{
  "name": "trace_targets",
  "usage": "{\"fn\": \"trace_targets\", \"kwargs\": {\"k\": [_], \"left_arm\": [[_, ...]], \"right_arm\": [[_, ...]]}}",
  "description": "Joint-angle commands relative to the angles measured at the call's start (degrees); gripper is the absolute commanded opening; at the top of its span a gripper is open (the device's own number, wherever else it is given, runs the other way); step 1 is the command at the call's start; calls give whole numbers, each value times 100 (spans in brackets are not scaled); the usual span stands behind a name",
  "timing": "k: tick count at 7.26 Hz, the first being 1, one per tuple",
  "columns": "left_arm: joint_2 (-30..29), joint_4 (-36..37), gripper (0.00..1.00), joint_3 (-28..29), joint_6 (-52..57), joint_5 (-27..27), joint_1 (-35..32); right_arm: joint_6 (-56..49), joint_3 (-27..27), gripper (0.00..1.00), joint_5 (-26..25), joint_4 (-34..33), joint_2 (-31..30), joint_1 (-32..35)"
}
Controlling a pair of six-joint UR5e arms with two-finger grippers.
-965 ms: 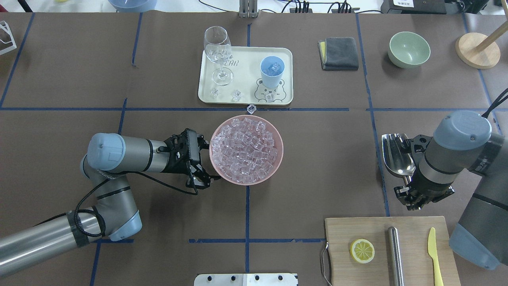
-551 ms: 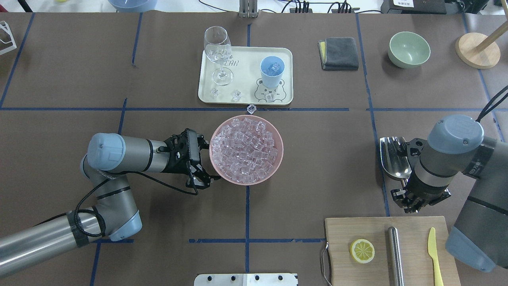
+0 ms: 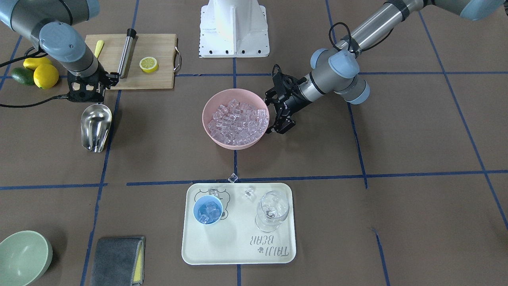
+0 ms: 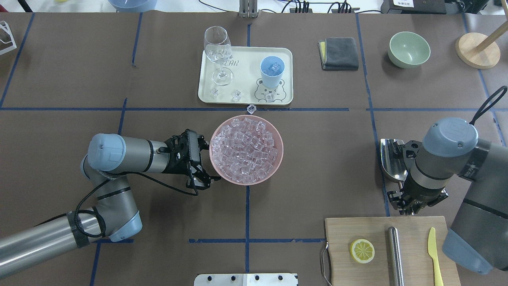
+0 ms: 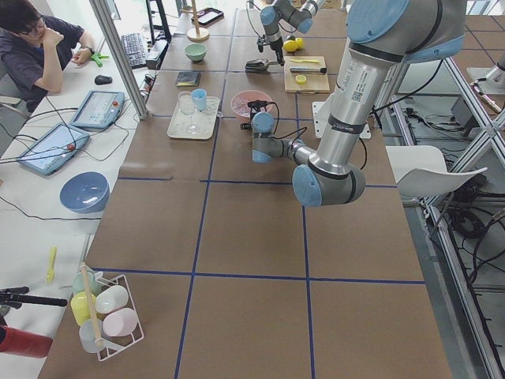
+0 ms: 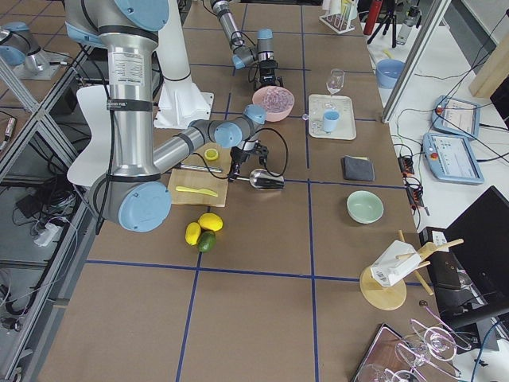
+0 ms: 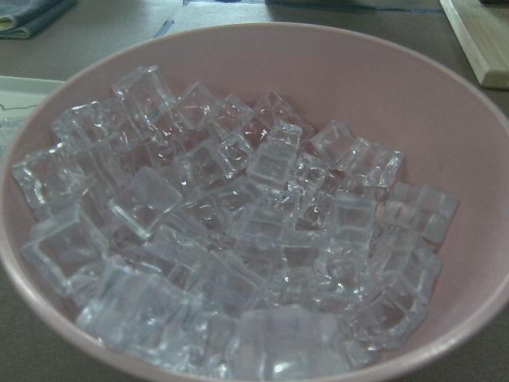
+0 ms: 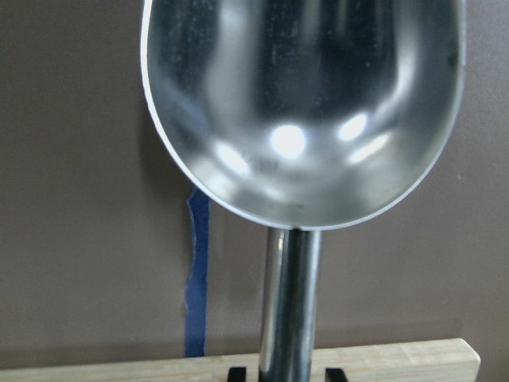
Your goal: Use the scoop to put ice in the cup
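Observation:
The ice (image 4: 246, 150) fills a pink bowl (image 4: 279, 161) at mid-table; it also fills the left wrist view (image 7: 238, 239). The light-blue cup (image 4: 271, 82) stands on a cream tray (image 4: 246, 67) and holds a few cubes (image 3: 208, 212). Loose cubes lie on the tray, and one (image 4: 250, 108) lies on the table. My left gripper (image 4: 204, 163) is open against the bowl's left side. My right gripper (image 4: 405, 202) is opening around the rod handle of the steel scoop (image 4: 391, 159). The scoop's bowl (image 8: 302, 103) is empty and low over the table.
A cutting board (image 4: 341, 270) with a lemon slice (image 4: 362, 250), a steel cylinder (image 4: 394, 254) and a yellow knife (image 4: 434, 254) lies just behind the right gripper. A stemmed glass (image 4: 217, 51) stands on the tray. A grey cloth (image 4: 340, 53) and a green bowl (image 4: 409, 49) sit far right.
My right gripper has drawn back toward the cutting board and slightly left, carrying the scoop with it. The left arm, bowl and cup have not moved.

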Motion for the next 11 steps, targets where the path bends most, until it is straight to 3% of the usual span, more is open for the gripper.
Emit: {"fn": "trace_targets", "kwargs": {"k": [1,4,7,9,11], "left_arm": [[0,0,100,0,0,0,-12],[9,35,100,-44,-35,0,-38],[280,88,100,-114,17,-227,-370],[508,271,100,-123,26,-1330,-1115],[807,412,100,-123,26,-1547,-1801]], "right_arm": [[17,23,100,-58,-9,193,13],[-97,155,100,-295,-9,720,879],[-2569,129,100,-242,-70,582,2293],[-4186,129,100,-94,-70,39,3277],[-5453,93,100,127,-44,-550,4192]]}}
